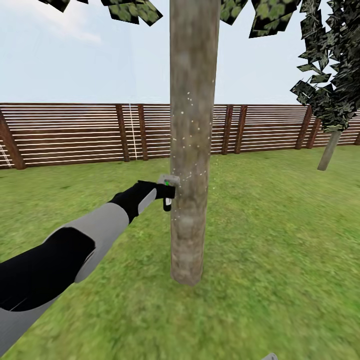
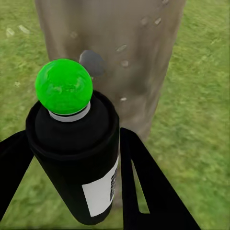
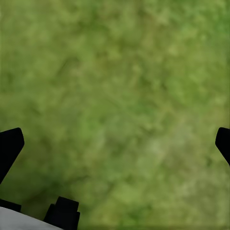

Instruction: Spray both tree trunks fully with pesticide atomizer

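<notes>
The pesticide atomizer (image 1: 169, 183) is in my left gripper (image 1: 167, 194), held about waist-high against the near tree trunk (image 1: 192, 125). In the left wrist view the atomizer (image 2: 72, 143) is a dark can with a white label and a bright green ball on top. My left gripper (image 2: 76, 191) is shut on it, a black finger on each side. The trunk (image 2: 120, 48) stands just beyond it, dotted with pale specks. The second tree (image 1: 330, 75) leans at the far right, its trunk (image 1: 328, 151) thin with distance. My right gripper (image 3: 116, 143) hangs open over grass.
A brown slatted fence (image 1: 75, 132) runs across the back of the lawn (image 1: 275, 240). Grass surrounds the near trunk on all sides. Leaves (image 1: 270, 17) of the canopy hang overhead.
</notes>
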You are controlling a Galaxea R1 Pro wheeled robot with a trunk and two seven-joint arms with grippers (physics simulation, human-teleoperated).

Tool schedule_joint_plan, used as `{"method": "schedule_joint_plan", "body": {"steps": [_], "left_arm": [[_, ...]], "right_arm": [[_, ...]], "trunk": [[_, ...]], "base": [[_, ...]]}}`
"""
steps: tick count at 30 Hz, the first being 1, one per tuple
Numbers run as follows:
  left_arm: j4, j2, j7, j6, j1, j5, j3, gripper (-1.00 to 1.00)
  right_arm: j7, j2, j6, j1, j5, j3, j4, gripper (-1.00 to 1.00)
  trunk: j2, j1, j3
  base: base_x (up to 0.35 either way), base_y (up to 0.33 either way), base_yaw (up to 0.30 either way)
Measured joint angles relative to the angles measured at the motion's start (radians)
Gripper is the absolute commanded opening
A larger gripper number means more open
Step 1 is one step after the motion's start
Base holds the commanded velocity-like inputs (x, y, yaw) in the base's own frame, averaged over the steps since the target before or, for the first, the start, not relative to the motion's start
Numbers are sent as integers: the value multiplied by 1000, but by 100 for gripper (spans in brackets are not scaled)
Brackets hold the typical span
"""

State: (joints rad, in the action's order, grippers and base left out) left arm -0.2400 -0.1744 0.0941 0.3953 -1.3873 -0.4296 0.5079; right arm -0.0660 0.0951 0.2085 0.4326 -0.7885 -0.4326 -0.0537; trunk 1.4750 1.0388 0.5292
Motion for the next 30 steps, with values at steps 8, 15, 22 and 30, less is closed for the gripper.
{"method": "schedule_joint_plan", "body": {"steps": [8, 15, 22, 30], "left_arm": [[21, 0, 19, -15, 1, -2, 3, -100], [21, 0, 30, -28, 20, -2, 6, -100], [21, 0, 102, -75, 43, -2, 1, -100], [21, 0, 103, -76, 44, -1, 0, -100]], "right_arm": [[0, 0, 0, 0, 0, 0, 0, 100], [0, -1, 0, 0, 0, 0, 0, 100], [0, 0, 0, 0, 0, 0, 0, 100], [0, 0, 2, 0, 0, 0, 0, 100]], "trunk": [[0, 0, 0], [0, 0, 0], [0, 0, 0], [0, 0, 0]], "base": [[0, 0, 0], [0, 0, 0], [-3, 0, 0], [-94, -34, 0]]}}
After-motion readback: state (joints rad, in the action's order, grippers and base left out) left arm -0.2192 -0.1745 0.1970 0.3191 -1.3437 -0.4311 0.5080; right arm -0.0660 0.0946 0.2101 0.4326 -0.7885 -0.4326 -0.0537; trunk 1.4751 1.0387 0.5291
